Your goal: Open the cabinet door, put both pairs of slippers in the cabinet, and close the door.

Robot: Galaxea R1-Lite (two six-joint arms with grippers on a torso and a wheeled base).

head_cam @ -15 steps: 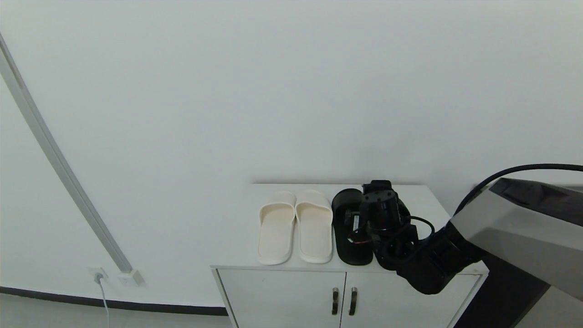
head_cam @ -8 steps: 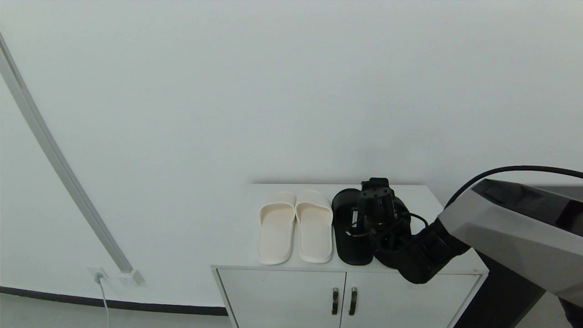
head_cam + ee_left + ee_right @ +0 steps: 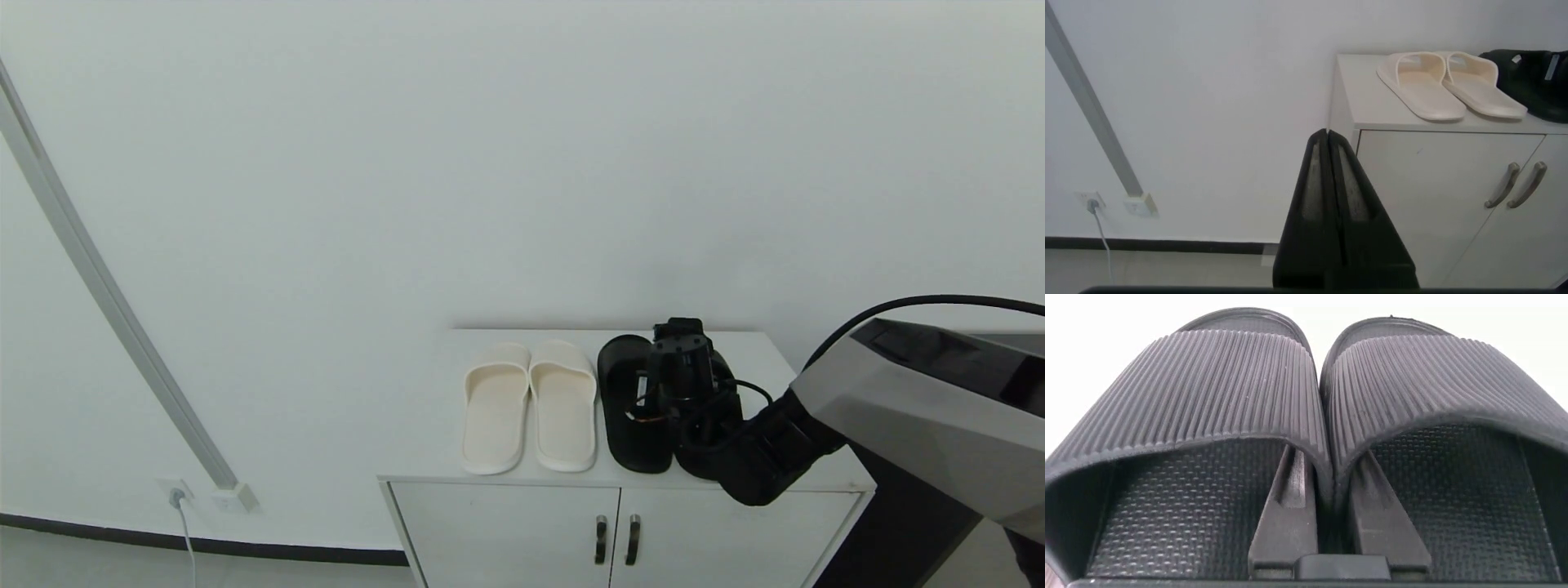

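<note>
2 black slippers [image 3: 1208, 408] with ribbed straps, pinched by right hand [image 3: 1327, 469].

Two cream slippers [image 3: 494, 408], two black slippers [image 3: 1208, 400], one cabinet [image 3: 771, 359], seemingly two doors [image 3: 506, 531]

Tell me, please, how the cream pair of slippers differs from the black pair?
The cream pair is pale; the black pair is dark. The cream pair lies untouched, while the right claw has one finger under each strap of the black pair, pinching their inner sides. Both pairs sit side by side on the cabinet top, toes toward the wall.
</note>
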